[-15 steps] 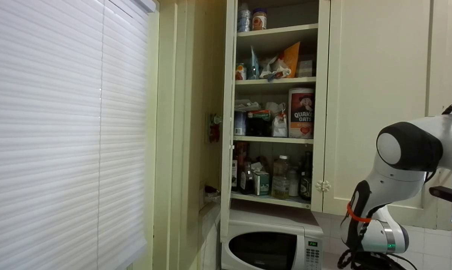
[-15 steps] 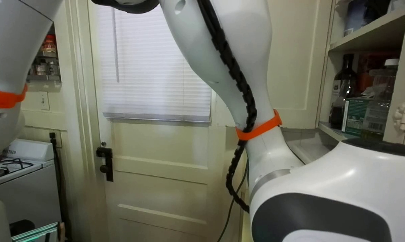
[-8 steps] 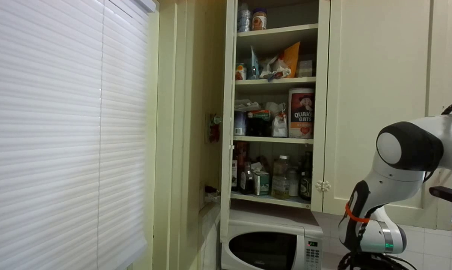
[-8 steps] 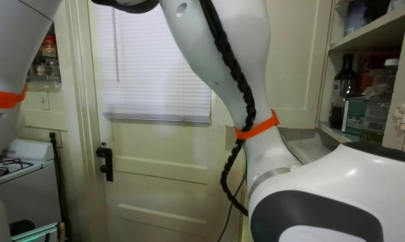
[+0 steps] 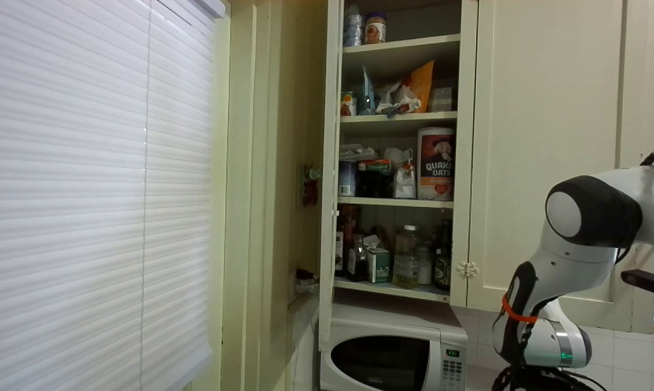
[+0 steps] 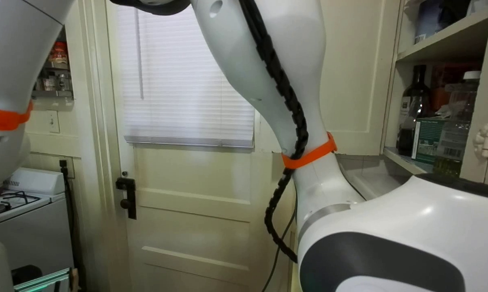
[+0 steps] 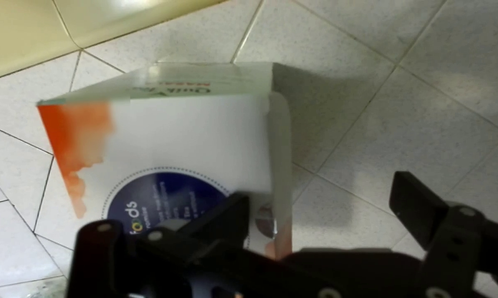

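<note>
On the pale worktop (image 7: 365, 136), in the wrist view, a white box (image 7: 183, 140) with orange blots and a dark blue roundel sits beneath the gripper (image 7: 321, 188), near but apart from the yellow tiles (image 7: 21, 37) at the upper left. The fingers (image 7: 416, 211) stand spread and pinch nothing: one overlaps the printed face in this view, the other is over the worktop, and the box's right-hand edge falls between them; whether either touches the card cannot be told. It looks like thin card, so probably light, stiff along its folds yet easily dented mid-panel; the smooth print may slide under a weak pinch, while a hard squeeze could buckle it. How full it is does not show, so its weight is a guess. The broad face looks wide for the gap, so the better hold is likely across the narrower depth, close to a folded edge or corner. Neither exterior view shows the box or the fingers; in an exterior view the arm (image 5: 566, 271) appears beside a microwave (image 5: 392, 353).
</note>
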You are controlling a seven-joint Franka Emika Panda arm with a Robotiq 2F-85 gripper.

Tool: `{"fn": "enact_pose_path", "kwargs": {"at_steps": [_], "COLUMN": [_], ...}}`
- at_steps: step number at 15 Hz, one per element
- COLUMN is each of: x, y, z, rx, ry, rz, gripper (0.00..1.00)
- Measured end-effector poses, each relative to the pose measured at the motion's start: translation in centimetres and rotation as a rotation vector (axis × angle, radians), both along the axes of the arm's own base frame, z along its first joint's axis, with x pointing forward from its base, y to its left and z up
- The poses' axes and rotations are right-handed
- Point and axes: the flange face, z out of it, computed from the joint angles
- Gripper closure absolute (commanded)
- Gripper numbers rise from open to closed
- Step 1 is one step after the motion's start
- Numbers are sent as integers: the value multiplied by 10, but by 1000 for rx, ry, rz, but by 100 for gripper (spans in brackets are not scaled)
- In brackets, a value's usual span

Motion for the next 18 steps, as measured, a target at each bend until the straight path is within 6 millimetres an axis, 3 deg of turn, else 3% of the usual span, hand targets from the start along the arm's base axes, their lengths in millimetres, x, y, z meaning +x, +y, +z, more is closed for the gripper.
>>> {"fn": "enact_pose_path", "kwargs": {"at_steps": [8,13,18], "x": [-1,-14,-31], "y": [26,54,73], "z": [26,43,73], "rx": [-80,-110,-104], "ry": [-46,-21,-11], "rz": [50,50,34], "gripper": [0,0,0]}}
